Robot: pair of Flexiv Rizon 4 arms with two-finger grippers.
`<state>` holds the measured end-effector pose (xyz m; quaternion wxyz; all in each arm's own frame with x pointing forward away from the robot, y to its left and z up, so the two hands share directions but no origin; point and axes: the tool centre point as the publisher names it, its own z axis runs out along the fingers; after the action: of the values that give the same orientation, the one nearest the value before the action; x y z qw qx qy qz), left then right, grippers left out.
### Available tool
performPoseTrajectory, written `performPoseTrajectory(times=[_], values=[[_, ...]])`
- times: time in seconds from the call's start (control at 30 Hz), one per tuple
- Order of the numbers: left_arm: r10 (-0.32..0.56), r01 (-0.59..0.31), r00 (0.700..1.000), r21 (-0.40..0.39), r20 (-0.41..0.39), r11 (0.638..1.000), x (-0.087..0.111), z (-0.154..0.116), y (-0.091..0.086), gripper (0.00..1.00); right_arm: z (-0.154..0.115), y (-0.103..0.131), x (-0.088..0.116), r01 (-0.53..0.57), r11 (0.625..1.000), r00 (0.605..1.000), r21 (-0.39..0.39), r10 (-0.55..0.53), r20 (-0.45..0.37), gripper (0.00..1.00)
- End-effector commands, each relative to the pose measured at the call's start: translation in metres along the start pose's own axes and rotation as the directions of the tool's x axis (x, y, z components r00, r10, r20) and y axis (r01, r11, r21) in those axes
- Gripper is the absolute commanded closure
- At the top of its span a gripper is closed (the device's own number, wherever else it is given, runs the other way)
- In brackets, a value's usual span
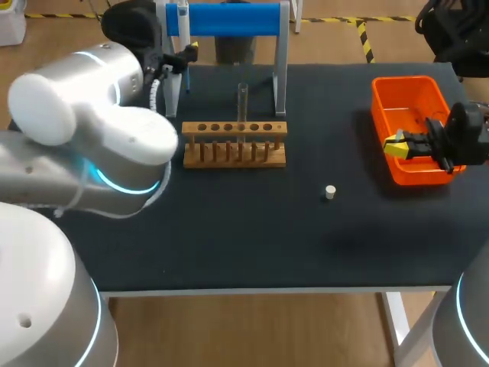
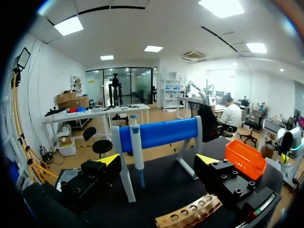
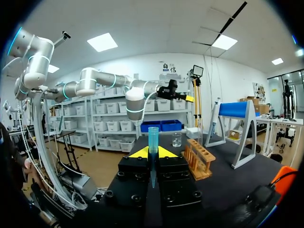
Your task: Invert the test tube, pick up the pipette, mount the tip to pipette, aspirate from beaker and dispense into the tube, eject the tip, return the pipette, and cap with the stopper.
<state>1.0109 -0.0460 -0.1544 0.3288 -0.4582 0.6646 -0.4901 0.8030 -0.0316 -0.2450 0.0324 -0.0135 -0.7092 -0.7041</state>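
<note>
Now the left gripper (image 2: 158, 160), fingers spread wide, faces the pipette (image 2: 137, 147), which hangs upright on the blue stand (image 2: 159, 133) at the head view's upper left, just ahead between them. Meanwhile the right gripper (image 3: 153, 153) pinches a blue pipette tip (image 3: 153, 137).
</note>
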Motion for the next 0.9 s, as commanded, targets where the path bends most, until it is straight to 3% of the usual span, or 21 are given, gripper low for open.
performPoseTrajectory(times=[0.03,0.43,0.9], values=[[-0.008,0.004,0.989,0.027,0.150,1.000,0.002,0.017,0.003,0.00,0.000,0.000,0.001,0.000,1.000,1.000,0.002,0.000,0.000,1.00],[-0.005,-0.013,0.980,0.088,0.201,0.996,-0.002,0.037,-0.002,0.00,0.000,0.000,0.001,0.000,1.000,1.000,0.002,0.000,0.000,1.00],[-0.004,-0.006,0.973,0.044,0.231,0.999,-0.007,0.066,-0.001,0.00,0.000,0.000,0.001,0.000,1.000,1.000,0.002,0.000,0.000,1.00]])
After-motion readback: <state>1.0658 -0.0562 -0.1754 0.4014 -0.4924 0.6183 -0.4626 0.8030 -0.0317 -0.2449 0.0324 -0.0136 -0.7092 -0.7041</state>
